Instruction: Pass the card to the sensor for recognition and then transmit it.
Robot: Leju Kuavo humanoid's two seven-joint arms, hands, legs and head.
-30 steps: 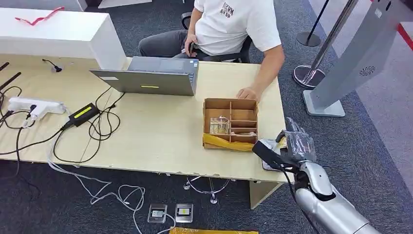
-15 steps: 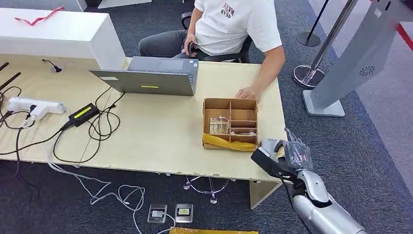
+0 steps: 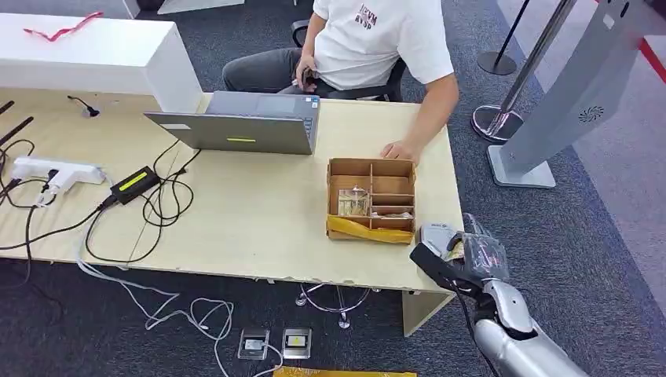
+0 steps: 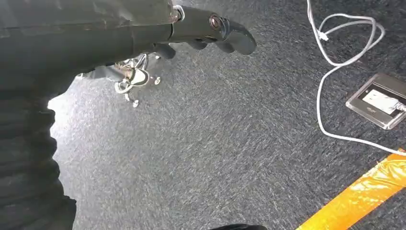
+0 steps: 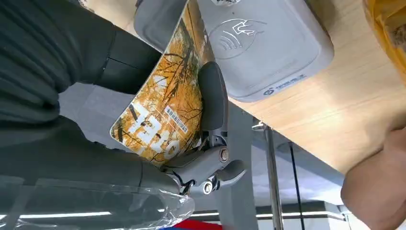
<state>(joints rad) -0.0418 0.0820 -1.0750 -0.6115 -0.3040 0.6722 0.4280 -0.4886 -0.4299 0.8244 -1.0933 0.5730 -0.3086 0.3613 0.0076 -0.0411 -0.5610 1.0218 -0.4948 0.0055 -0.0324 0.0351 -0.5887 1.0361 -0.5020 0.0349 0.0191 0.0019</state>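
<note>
I see the right hand pinching the card beside the sensor. The sensor lies just right of the cardboard box. The left hand, fingers loosely curled, holds nothing.

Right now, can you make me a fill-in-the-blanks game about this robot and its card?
1. The robot's right hand holds an orange ____.
2. The grey card reader lies on the ____.
3. The cardboard box sits in front of a person in a ____ shirt.
4. The left hand hangs over the ____.

Missing words: card; table; white; carpet
</note>
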